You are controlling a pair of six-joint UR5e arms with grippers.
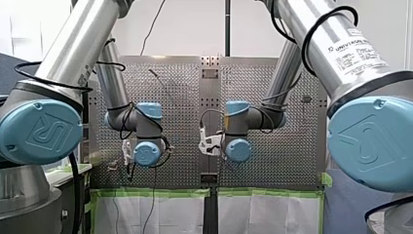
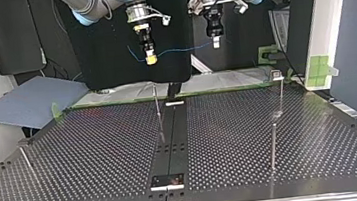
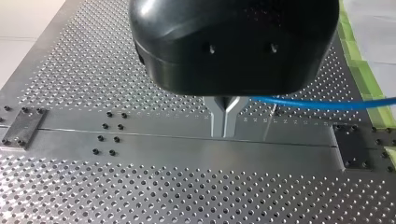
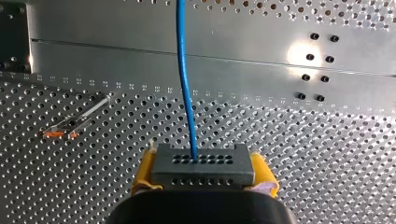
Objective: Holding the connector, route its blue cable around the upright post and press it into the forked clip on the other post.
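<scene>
right gripper (image 4: 204,173) pinches connector (image 4: 203,163) | cable (image 4: 183,79) runs ahead from it | left gripper (image 3: 224,123) pressed together, cable reaching it, top view's upper middle

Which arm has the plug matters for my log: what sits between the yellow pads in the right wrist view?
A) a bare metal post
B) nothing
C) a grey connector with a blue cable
C: the grey connector sits clamped between my right gripper's yellow pads, the blue cable running out of it.
</scene>
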